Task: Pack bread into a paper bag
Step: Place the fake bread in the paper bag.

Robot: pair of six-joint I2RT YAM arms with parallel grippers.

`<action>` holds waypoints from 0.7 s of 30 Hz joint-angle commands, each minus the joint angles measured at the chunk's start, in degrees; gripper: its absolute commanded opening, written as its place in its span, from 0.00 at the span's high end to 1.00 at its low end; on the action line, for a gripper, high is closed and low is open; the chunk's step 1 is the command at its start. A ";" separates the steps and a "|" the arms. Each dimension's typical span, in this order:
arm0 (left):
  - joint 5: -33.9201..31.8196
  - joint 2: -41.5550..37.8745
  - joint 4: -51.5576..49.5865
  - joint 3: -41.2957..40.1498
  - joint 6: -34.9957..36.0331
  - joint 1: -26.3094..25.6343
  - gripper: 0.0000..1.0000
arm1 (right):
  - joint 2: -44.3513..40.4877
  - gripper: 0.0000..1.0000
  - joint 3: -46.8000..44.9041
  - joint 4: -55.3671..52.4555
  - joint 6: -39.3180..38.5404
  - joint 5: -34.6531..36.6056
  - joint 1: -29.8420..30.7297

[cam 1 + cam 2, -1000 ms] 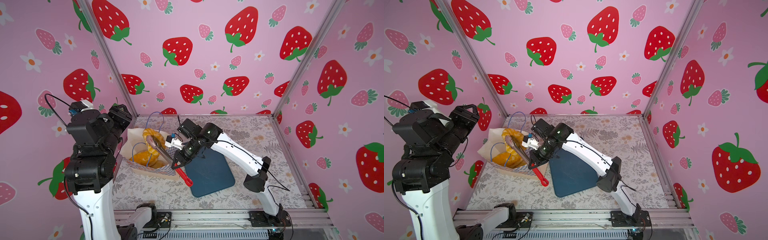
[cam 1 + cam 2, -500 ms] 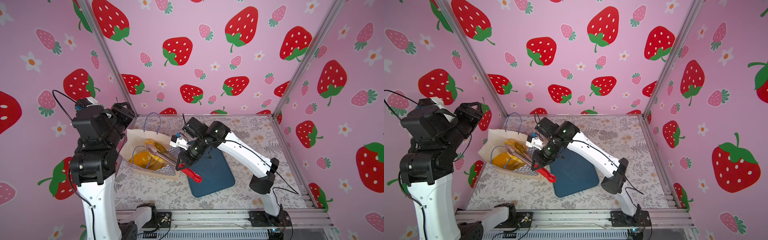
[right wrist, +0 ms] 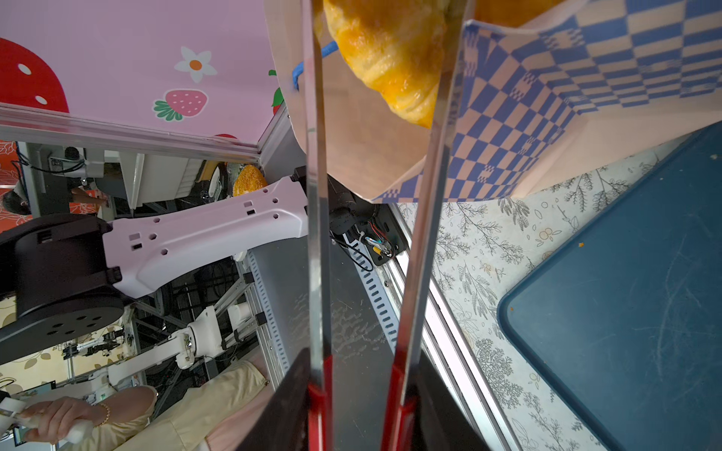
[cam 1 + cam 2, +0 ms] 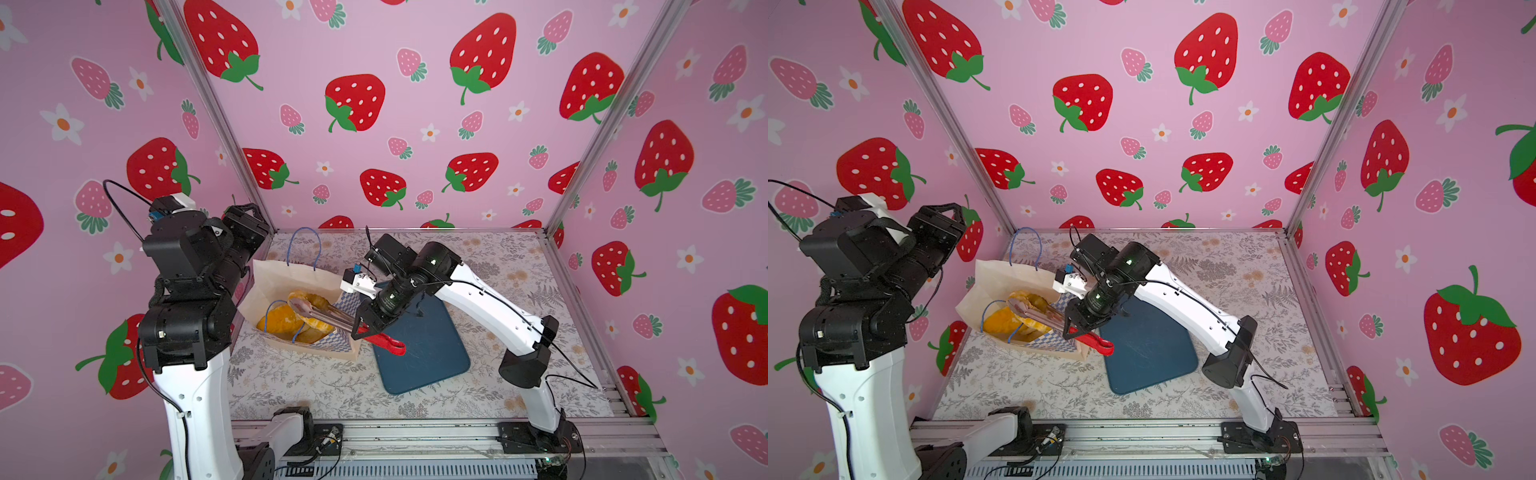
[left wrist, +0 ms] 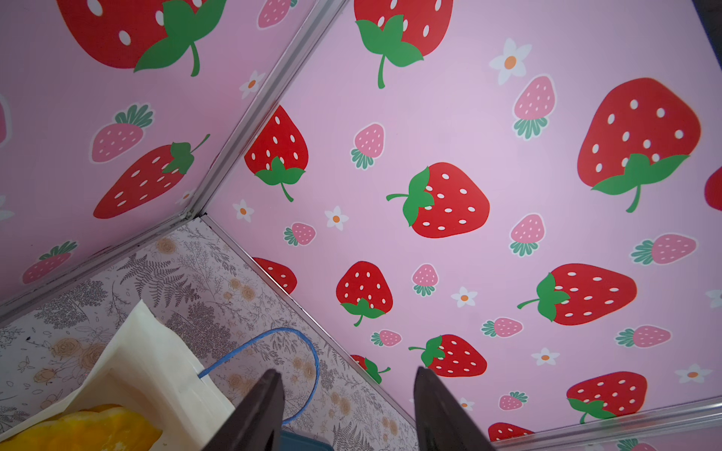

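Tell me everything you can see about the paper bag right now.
The paper bag is cream paper with a blue-and-white checkered band on its outside and two blue cord loop handles, one standing up at the back, one drooping across the mouth. It sits on the floral table close beside the dark blue tray, with its mouth gaping wide. Golden bread lies inside. Metal tongs with red handles, held by the right tool, reach into the opening.

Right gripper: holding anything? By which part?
The right gripper holds the tongs by their red handle end; their metal arms reach into the paper bag.
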 commanded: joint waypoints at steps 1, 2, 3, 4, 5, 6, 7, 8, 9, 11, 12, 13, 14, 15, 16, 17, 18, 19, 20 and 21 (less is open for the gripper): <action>0.59 -0.13 1.81 0.02 0.48 0.16 0.41 | -1.63 0.61 1.52 -0.40 -0.32 1.08 -0.35; 0.68 -0.06 1.79 0.02 0.43 0.23 0.41 | -1.80 0.60 1.52 -0.44 -0.31 1.17 -0.44; 0.68 -0.01 2.02 -0.02 0.45 0.23 0.41 | -1.94 0.60 1.53 -0.52 -0.18 1.60 -0.58; 0.81 0.09 2.08 -0.02 0.41 0.19 0.41 | -2.16 0.60 1.51 -0.52 0.02 2.18 -0.70; 0.93 0.10 2.13 -0.07 0.31 0.20 0.41 | -2.50 0.60 1.55 -0.65 -0.04 2.40 -0.79; 1.10 0.20 2.32 -0.07 0.33 0.23 0.42 | -2.87 0.60 1.51 -0.62 0.02 2.84 -0.96; 1.20 0.40 2.40 -0.06 0.33 0.20 0.42 | -3.25 0.60 1.51 -0.64 0.12 3.37 -1.19; 1.34 0.52 2.44 -0.07 0.37 0.22 0.42 | -3.61 0.60 1.51 -0.63 0.06 3.66 -1.39; 1.45 0.63 2.45 -0.07 0.30 0.21 0.42 | -4.08 0.60 1.51 -0.52 0.14 4.14 -1.62; 1.77 0.94 2.65 -0.06 0.21 0.21 0.42 | -4.96 0.60 1.53 -0.36 0.23 4.86 -2.07; 1.90 1.07 2.78 -0.04 0.25 0.23 0.42 | -5.43 0.60 1.51 -0.14 0.30 5.15 -2.28; 1.99 1.23 2.87 0.01 0.16 0.23 0.42 | -5.80 0.60 1.51 0.05 0.47 5.31 -2.51; 2.07 1.40 2.98 0.02 0.18 0.17 0.42 | -6.19 0.61 1.51 0.26 0.50 5.44 -2.62; 2.17 1.52 3.00 0.02 0.18 0.23 0.42 | -6.37 0.64 1.51 0.49 0.57 5.47 -2.73; 2.26 1.65 3.05 0.00 0.21 0.23 0.42 | -6.47 0.70 1.59 0.57 0.76 6.08 -2.82; 2.35 1.76 3.14 -0.03 0.19 0.23 0.42 | -6.56 0.73 1.68 0.66 0.99 6.77 -2.82; 2.43 1.92 3.25 0.02 0.22 0.23 0.42 | -6.56 0.74 1.76 0.77 1.16 7.15 -2.91; 2.52 2.02 3.43 0.02 0.29 0.23 0.42 | -6.48 0.78 1.92 0.64 1.37 7.39 -3.00; 2.52 2.12 3.59 0.02 0.30 0.19 0.42 | -6.54 0.83 2.16 0.63 1.88 8.38 -3.08; 2.54 2.24 3.66 0.02 0.26 0.19 0.42 | -6.72 0.88 2.29 0.72 2.01 9.12 -3.17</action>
